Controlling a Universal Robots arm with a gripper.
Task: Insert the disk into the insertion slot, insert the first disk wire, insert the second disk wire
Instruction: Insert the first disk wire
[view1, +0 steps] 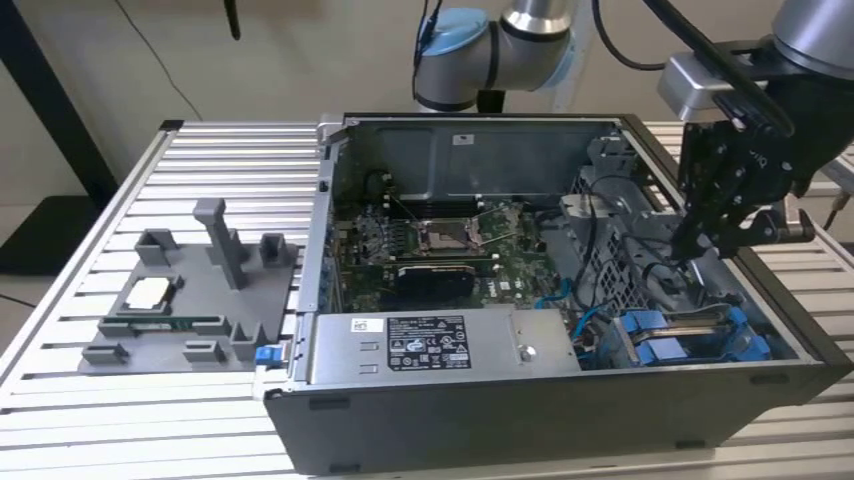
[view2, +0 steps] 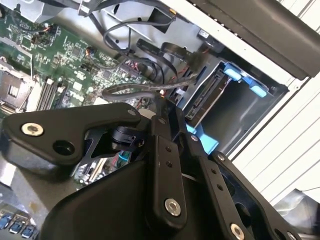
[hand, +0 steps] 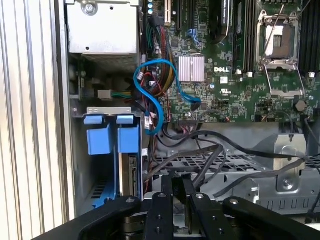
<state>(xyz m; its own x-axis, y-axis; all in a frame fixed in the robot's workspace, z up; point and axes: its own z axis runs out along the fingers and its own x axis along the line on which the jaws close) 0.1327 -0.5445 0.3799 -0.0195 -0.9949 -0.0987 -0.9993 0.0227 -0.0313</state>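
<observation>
Here, one disk (hand: 133, 175) in its bay (hand: 80, 165), two blue tabs (hand: 98, 137), one gripper (hand: 178, 181) near black wires (hand: 235, 142) — its state unclear.

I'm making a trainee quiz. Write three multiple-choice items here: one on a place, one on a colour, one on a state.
1. The gripper hangs: A over the grey tray; B over the computer case; C off the table.
2. The frame around the disk is: A red; B yellow; C blue.
3. The case is: A open; B closed; C upside down.
B, it hangs above the case's cables; C, blue in both wrist views; A, the circuit board lies bare.
</observation>
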